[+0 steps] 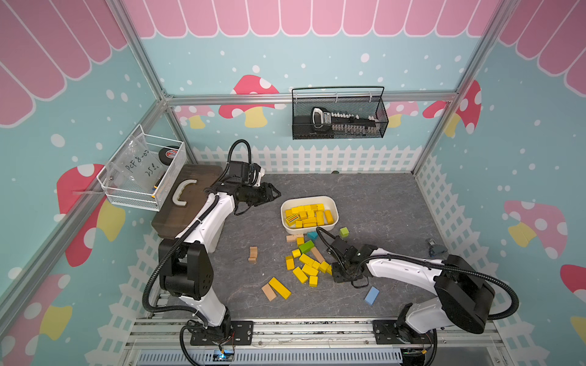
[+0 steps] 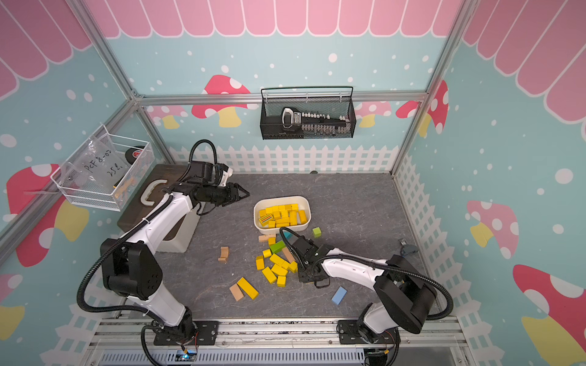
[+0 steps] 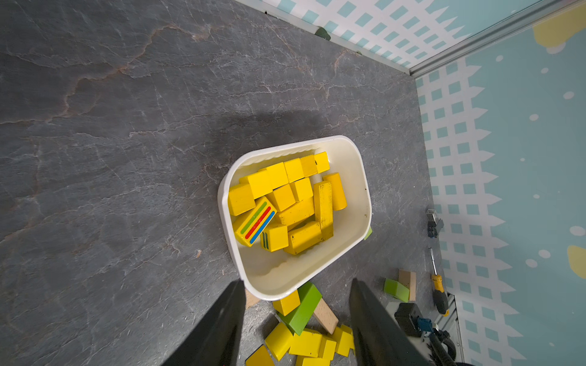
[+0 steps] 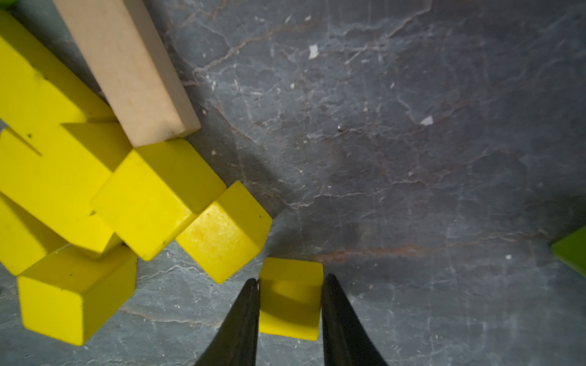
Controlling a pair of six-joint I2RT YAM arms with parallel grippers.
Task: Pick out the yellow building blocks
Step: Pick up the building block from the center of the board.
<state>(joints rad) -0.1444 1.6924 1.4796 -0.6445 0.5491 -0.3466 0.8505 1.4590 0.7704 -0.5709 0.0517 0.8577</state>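
Observation:
Several yellow building blocks (image 1: pixel 309 215) lie in the white tray (image 1: pixel 334 207), one with coloured stripes (image 3: pixel 255 221). More yellow blocks (image 1: pixel 306 267) lie loose in front of the tray, and a long yellow bar (image 1: pixel 279 287) lies nearer the front. My right gripper (image 4: pixel 290 280) is down at the right edge of that loose pile (image 2: pixel 279 269). It is shut on a small yellow block (image 4: pixel 290 298), with both fingers against its sides. My left gripper (image 1: pixel 276 193) hangs open to the left of the tray, with nothing between its fingers (image 3: pixel 222 326).
Green blocks (image 1: pixel 306 246) (image 1: pixel 344 232), tan blocks (image 1: pixel 252 254) (image 1: pixel 269 292) and a blue block (image 1: pixel 371 295) lie among and around the yellow ones. A brown case (image 1: pixel 187 199) stands at the left. A screwdriver (image 3: pixel 439 290) lies by the right wall.

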